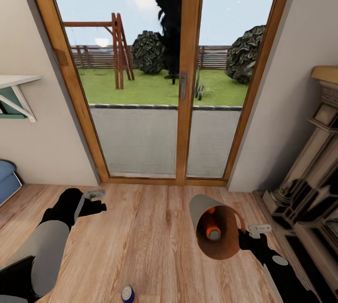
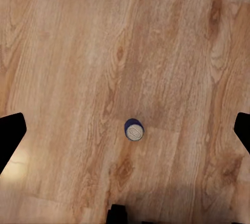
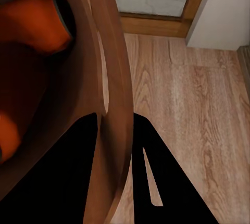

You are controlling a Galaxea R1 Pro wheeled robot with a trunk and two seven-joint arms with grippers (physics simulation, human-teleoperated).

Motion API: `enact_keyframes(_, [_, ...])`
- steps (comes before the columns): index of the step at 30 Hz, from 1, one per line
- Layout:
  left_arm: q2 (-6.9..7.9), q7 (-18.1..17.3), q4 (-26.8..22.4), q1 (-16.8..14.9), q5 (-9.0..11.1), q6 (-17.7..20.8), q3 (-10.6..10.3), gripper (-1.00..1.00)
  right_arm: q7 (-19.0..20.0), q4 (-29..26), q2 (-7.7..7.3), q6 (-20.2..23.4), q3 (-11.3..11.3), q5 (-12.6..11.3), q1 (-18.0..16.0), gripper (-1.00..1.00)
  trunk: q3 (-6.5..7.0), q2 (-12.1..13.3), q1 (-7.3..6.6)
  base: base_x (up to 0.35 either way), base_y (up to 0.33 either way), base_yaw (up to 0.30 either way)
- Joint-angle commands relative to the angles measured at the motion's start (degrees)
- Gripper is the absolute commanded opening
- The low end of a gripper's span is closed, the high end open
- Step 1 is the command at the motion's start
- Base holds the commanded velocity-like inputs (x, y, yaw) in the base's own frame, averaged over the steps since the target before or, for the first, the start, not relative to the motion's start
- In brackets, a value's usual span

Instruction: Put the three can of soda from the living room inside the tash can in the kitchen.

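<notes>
The tash can hangs tilted above the wood floor, its mouth turned toward me. My right gripper is shut on its rim, one finger inside the wall and one outside, as the right wrist view shows at the gripper. Two orange soda cans lie inside; in the right wrist view one orange can is up against the coppery inner wall. The dark blue can stands upright on the floor near my base. My left gripper hovers open high above the blue can.
Wood-framed glass doors are straight ahead, giving onto a garden. A fireplace surround runs along the right wall. A light blue sofa corner and a white wall shelf sit at the left.
</notes>
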Motion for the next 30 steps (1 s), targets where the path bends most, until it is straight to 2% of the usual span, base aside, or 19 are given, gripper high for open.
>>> enact_keyframes(1, [-0.03, 0.13, 0.04, -0.02, -0.02, -0.09, 0.00, 1.00, 0.36, -0.10, 0.01, 0.05, -0.05, -0.44, -0.03, -1.00, 0.01, -0.01, 0.00, 0.000, 0.000, 0.000])
enact_keyframes(5, [-0.10, 0.36, 0.04, 0.01, 0.21, -0.43, 0.05, 1.00, 0.37, -0.10, 0.01, 0.02, -0.02, -0.43, -0.05, -1.00, 0.01, -0.01, 0.00, 0.000, 0.000, 0.000])
enact_keyframes(9, [-0.81, 0.41, 0.08, 0.02, 0.59, -1.49, 0.16, 1.00, 0.37, -0.13, 0.01, 0.04, -0.04, -0.43, -0.03, -1.00, -0.71, -1.61, 0.88, 0.000, 0.000, 0.000])
enact_keyframes(14, [-4.07, 1.53, 0.11, 0.05, 0.44, -4.40, 0.18, 1.00, 0.35, -0.17, 0.01, 0.13, -0.02, -0.43, -0.05, -1.00, -1.61, -3.62, 1.97, 0.000, 0.000, 0.000])
enact_keyframes(15, [-4.91, 3.44, 0.15, 0.04, 0.41, -4.84, 0.18, 1.00, 0.32, -0.18, 0.01, 0.15, 0.04, -0.43, -0.07, -1.00, -1.79, -4.02, 2.19, 0.000, 0.000, 0.000])
enact_keyframes(21, [-5.57, 5.82, 0.17, 0.02, 0.39, -5.21, 0.18, 1.00, 0.29, -0.22, 0.05, 0.17, 0.16, -0.42, -0.05, -1.00, -2.86, -6.42, 3.51, 0.000, 0.000, 0.000])
enact_keyframes(30, [-5.74, 6.39, 0.18, 0.02, 0.39, -5.29, 0.18, 1.00, 0.28, -0.33, 0.06, 0.17, 0.18, -0.44, -0.06, -1.00, -4.66, -10.03, 5.49, 0.000, 0.000, 0.000])
